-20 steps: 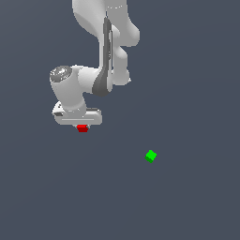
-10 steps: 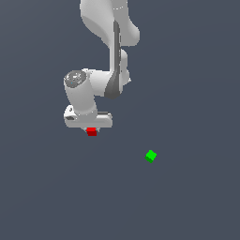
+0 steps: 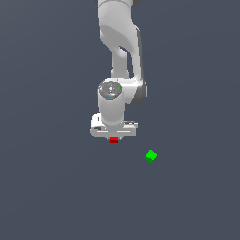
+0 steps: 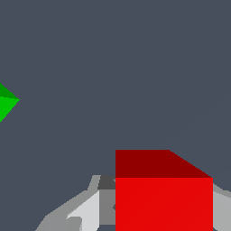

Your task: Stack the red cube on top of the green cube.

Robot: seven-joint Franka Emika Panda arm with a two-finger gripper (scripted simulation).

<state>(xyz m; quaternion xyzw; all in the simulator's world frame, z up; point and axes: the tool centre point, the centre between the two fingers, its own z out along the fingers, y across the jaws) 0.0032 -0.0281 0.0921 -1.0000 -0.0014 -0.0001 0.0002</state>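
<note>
The red cube (image 3: 114,140) hangs just under the white hand, held between the fingers of my gripper (image 3: 114,139), which is shut on it. In the wrist view the red cube (image 4: 163,194) fills the foreground between the grey fingers (image 4: 76,212). On the dark floor, apart from my gripper and toward the exterior view's right and lower, lies the green cube (image 3: 150,156), seen corner-on. Only a corner of the green cube (image 4: 6,101) shows at the edge of the wrist view.
The white arm (image 3: 119,56) reaches down from the upper middle of the exterior view. A plain dark grey floor (image 3: 56,187) lies all around.
My gripper has carried the red cube toward the exterior view's right, closing part of the distance to the green cube, which has not moved.
</note>
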